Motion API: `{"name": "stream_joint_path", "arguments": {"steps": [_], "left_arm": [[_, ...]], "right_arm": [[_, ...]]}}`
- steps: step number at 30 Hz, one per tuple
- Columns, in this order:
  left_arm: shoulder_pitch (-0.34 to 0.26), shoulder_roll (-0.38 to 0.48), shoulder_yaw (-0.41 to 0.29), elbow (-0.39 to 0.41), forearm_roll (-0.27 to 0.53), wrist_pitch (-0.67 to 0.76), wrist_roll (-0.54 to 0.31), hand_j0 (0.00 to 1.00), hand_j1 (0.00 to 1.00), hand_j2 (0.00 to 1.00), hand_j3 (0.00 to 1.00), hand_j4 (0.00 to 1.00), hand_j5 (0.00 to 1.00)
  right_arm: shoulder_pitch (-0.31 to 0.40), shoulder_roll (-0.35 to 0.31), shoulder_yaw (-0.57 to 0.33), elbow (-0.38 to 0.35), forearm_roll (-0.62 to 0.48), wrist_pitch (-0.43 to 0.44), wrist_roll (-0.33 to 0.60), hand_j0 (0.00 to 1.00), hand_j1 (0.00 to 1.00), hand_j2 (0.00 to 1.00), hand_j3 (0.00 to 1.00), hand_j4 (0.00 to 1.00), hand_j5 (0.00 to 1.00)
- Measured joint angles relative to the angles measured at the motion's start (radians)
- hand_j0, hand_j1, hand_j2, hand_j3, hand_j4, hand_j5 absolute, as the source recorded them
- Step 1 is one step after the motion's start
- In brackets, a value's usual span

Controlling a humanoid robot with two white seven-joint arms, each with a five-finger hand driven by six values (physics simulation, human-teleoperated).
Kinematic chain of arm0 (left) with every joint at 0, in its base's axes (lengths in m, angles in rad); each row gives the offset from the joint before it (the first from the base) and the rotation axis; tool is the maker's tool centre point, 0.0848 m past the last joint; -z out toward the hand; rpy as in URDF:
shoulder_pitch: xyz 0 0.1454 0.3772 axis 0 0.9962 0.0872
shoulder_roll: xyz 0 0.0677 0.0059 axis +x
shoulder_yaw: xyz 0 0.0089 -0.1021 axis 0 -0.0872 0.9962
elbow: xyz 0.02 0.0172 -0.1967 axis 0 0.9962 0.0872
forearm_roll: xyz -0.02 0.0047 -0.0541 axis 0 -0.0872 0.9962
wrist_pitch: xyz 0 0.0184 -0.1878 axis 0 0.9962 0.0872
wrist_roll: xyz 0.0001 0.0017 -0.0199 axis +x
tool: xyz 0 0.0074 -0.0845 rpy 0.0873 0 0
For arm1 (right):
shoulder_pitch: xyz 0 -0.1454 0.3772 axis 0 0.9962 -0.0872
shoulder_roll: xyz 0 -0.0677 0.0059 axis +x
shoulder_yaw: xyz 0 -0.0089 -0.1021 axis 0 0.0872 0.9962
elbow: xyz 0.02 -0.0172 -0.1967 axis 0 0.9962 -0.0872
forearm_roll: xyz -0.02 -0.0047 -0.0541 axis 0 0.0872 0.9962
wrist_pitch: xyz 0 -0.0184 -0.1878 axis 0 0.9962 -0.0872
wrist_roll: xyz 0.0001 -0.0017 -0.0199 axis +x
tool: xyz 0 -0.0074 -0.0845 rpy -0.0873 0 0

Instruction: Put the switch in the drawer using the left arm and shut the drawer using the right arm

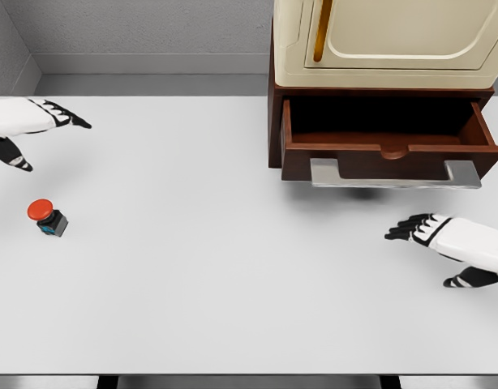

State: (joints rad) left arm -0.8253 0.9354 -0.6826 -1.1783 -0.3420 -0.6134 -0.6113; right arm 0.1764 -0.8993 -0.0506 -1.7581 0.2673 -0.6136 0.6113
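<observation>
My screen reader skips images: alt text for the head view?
A red-topped switch sits on the white table at left, ungrasped; the left hand hovers open above it. At upper right a brown drawer stands open, the right hand open below it.

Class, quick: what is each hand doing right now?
Left hand: open, holding nothing.
Right hand: open, holding nothing.

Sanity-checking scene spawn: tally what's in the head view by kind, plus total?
Switch, red button, on the table: 1
Cabinet with open drawer: 1
Robot hands, left robot hand and right robot hand, both open and empty: 2
Total: 4
</observation>
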Motion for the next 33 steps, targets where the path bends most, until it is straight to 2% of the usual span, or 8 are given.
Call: {"name": "stream_joint_path", "arguments": {"steps": [5,6,8,11,16,21,24,33], "left_arm": [[0.005,0.024,-0.003,-0.015,0.001,0.000,0.000,1.00,1.00,1.00,1.00,1.00,1.00],[0.023,0.048,-0.005,-0.035,0.003,0.000,0.000,1.00,1.00,1.00,1.00,1.00,1.00],[0.103,0.168,-0.024,-0.131,0.029,-0.001,0.000,1.00,1.00,1.00,1.00,1.00,1.00],[0.109,0.250,-0.045,-0.229,0.071,0.000,0.000,1.00,1.00,1.00,1.00,1.00,1.00],[0.117,0.265,-0.055,-0.261,0.098,0.000,0.000,1.00,1.00,1.00,1.00,1.00,1.00],[0.160,0.229,-0.081,-0.259,0.096,0.000,0.000,1.00,1.00,1.00,1.00,1.00,1.00],[0.163,0.216,-0.102,-0.260,0.091,0.000,0.000,1.00,1.00,1.00,1.00,1.00,1.00],[0.163,0.204,-0.118,-0.256,0.084,0.000,0.000,0.91,0.91,0.91,0.91,0.91,0.91]], "right_arm": [[-0.008,0.001,0.014,0.000,0.000,0.000,0.000,1.00,1.00,1.00,1.00,1.00,1.00],[-0.005,0.002,0.014,0.000,0.000,0.000,0.000,1.00,1.00,1.00,1.00,1.00,1.00],[-0.003,0.002,0.015,0.000,0.000,0.000,0.000,0.98,0.98,0.98,0.98,0.98,0.98],[0.005,-0.002,0.012,0.000,-0.001,0.000,0.000,0.83,0.83,0.83,0.83,0.83,0.83],[0.095,-0.008,-0.069,0.001,-0.017,-0.001,0.000,0.56,0.56,0.56,0.56,0.56,0.56],[0.120,-0.038,-0.168,0.002,-0.063,0.000,0.000,0.56,0.56,0.56,0.56,0.56,0.56],[0.146,-0.044,-0.217,0.002,-0.070,0.000,0.000,0.61,0.61,0.61,0.61,0.61,0.61],[0.198,-0.047,-0.300,0.001,-0.075,0.000,0.000,0.61,0.61,0.61,0.61,0.61,0.61]]}}
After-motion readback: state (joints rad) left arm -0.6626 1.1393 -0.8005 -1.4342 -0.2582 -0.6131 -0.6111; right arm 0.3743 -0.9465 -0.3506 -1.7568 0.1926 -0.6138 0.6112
